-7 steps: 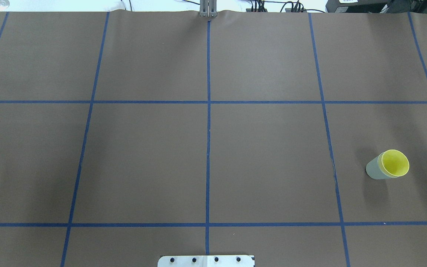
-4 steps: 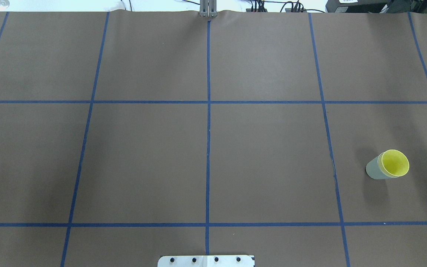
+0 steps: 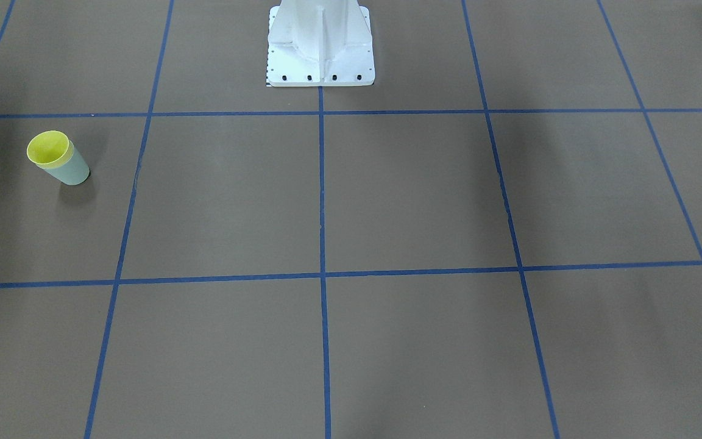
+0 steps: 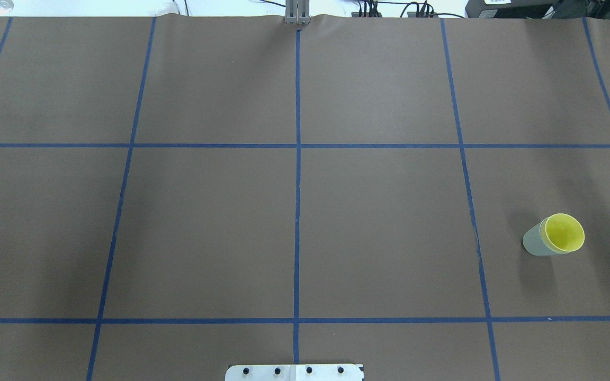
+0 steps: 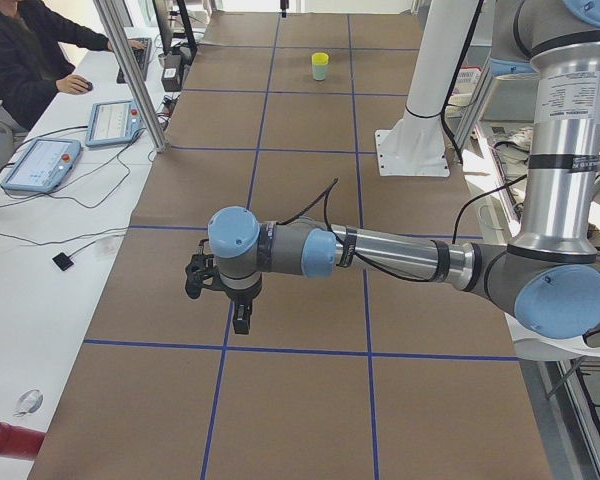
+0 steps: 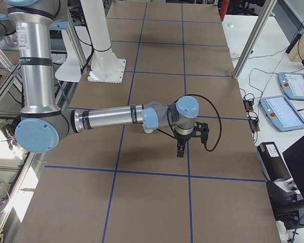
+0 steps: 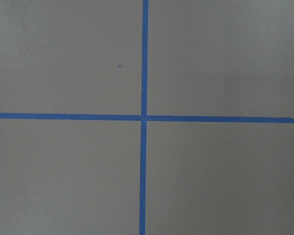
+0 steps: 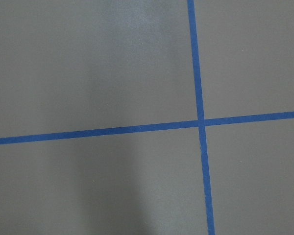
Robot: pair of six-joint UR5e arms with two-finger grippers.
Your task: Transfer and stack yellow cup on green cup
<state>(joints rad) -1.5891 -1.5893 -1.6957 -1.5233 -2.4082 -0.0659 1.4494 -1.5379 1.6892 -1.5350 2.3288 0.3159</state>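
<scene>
The yellow cup (image 4: 564, 233) sits nested inside the green cup (image 4: 534, 243), upright on the brown table at the robot's right. Only its rim and inside show above the green wall. The pair also shows in the front view, yellow (image 3: 49, 148) in green (image 3: 74, 172), and far off in the exterior left view (image 5: 320, 66). My left gripper (image 5: 238, 318) shows only in the exterior left view and my right gripper (image 6: 180, 149) in the exterior right view and at the top edge of the exterior left view. Both hang over the table, away from the cups. I cannot tell if either is open or shut. The wrist views show only table and tape.
Blue tape lines (image 4: 297, 211) divide the brown table into squares. The white robot pedestal (image 3: 319, 42) stands at the robot's edge. An operator (image 5: 20, 60) sits at a side desk with tablets (image 5: 40, 165). Metal frame posts (image 5: 130, 75) stand along the table's far edge.
</scene>
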